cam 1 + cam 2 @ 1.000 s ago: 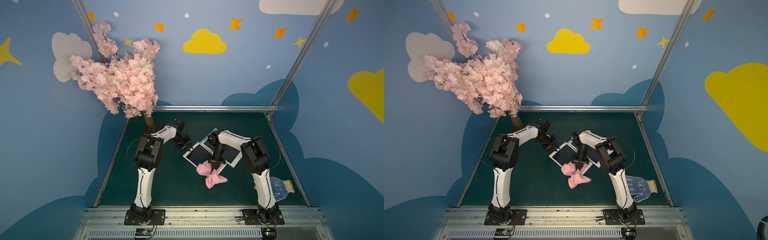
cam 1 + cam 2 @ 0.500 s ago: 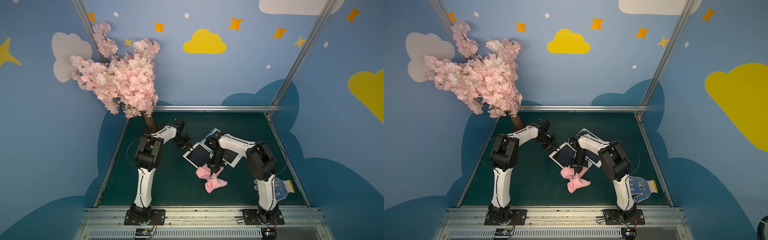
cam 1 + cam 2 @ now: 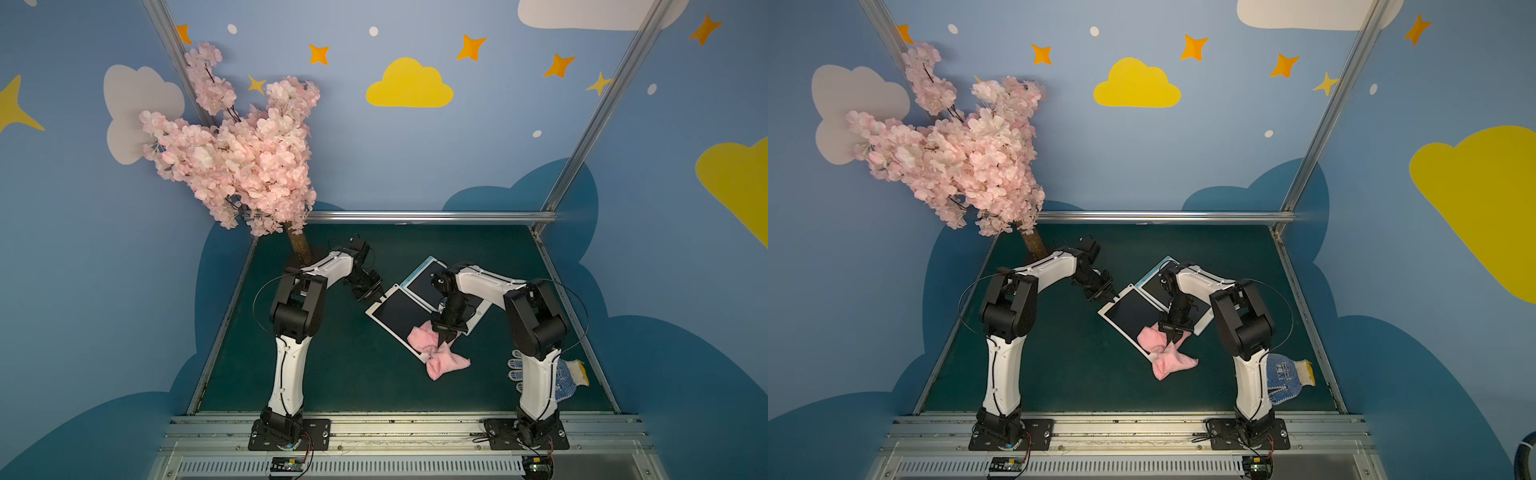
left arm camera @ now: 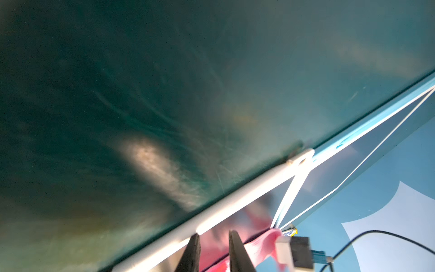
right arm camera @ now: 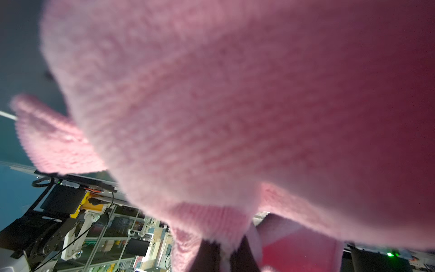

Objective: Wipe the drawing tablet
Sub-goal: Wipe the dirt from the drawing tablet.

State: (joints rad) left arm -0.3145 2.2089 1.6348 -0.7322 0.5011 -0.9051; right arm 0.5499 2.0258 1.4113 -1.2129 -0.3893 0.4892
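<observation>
Drawing tablet [image 3: 392, 309] lies flat mid-worktop [image 3: 332, 374], left claw [image 3: 376, 296] slightly apart at its far corner, right claw [image 3: 444, 338] clamped on pink cloth [image 3: 446, 363] draped over the near edge: press the cloth flat and sweep it across the whole dark screen.

Even top light, blurred wrist views, glare on mat [image 4: 150, 160]

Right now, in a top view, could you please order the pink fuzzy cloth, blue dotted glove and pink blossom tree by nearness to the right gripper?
1. Pink fuzzy cloth: held by right gripper
2. Blue dotted glove: front right
3. Pink blossom tree: back left
</observation>
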